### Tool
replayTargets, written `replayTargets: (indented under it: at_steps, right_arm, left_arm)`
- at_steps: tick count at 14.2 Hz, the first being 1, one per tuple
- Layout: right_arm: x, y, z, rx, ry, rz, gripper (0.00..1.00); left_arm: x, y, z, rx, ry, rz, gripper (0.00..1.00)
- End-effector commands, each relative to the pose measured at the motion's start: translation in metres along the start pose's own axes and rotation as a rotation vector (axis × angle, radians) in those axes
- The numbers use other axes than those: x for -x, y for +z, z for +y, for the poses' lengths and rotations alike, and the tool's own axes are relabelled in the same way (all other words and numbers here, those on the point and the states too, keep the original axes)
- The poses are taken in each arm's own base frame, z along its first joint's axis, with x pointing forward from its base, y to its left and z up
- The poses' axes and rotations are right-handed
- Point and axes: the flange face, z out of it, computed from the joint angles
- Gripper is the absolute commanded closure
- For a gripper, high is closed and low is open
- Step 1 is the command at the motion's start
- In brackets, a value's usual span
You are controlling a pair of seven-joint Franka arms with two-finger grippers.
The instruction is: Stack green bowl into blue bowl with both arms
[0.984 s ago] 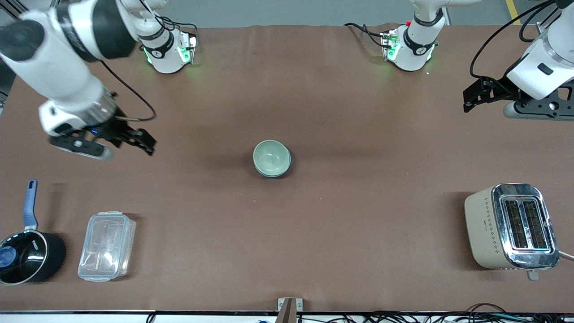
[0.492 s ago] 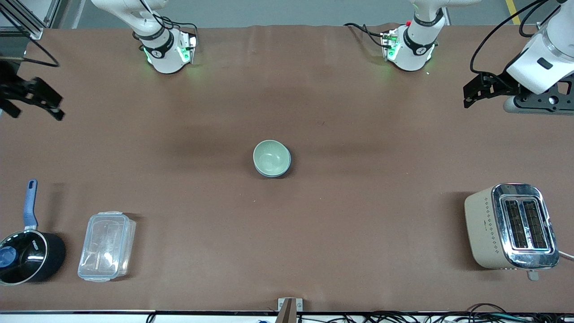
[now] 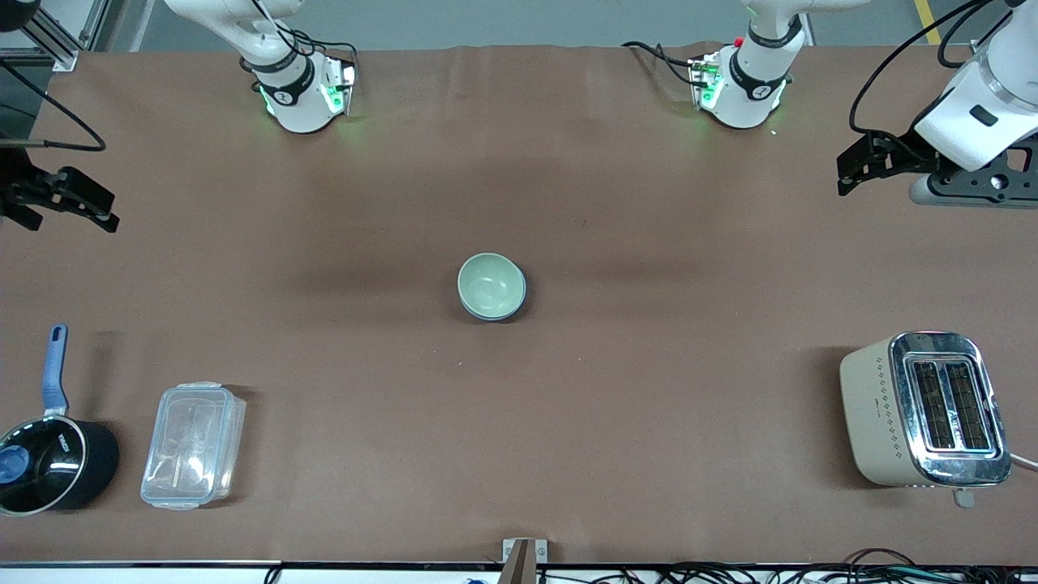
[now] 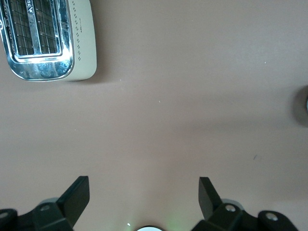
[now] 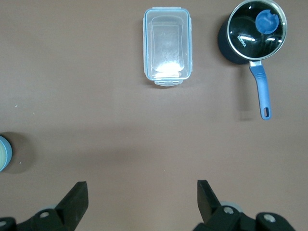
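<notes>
The green bowl sits nested inside the blue bowl at the middle of the table; only a thin blue rim shows around it. The stacked pair also shows at the edge of the right wrist view. My right gripper is open and empty, up over the right arm's end of the table, well away from the bowls. My left gripper is open and empty over the left arm's end. Both wrist views show only bare table between the left gripper's and the right gripper's spread fingers.
A beige and chrome toaster stands near the front camera at the left arm's end. A black saucepan with a blue handle and a clear lidded container sit near the front camera at the right arm's end.
My right arm has swung away from the table's middle out to its own end and is still moving. My left gripper has barely moved. The bowls have stayed nested.
</notes>
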Motion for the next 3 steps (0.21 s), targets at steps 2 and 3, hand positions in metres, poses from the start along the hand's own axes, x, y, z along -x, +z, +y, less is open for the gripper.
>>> replayTargets:
  at_steps: [2, 3]
  right_arm:
    - [0.0014, -0.0068, -0.0005, 0.0, -0.021, -0.001, 0.0]
    - [0.0015, -0.006, 0.0008, -0.003, -0.03, -0.002, 0.0]
  left_arm:
    - [-0.0002, -0.0034, -0.0006, 0.018, 0.007, 0.008, 0.0]
    - [-0.0005, -0.0027, 0.0018, 0.018, 0.005, 0.007, 0.0]
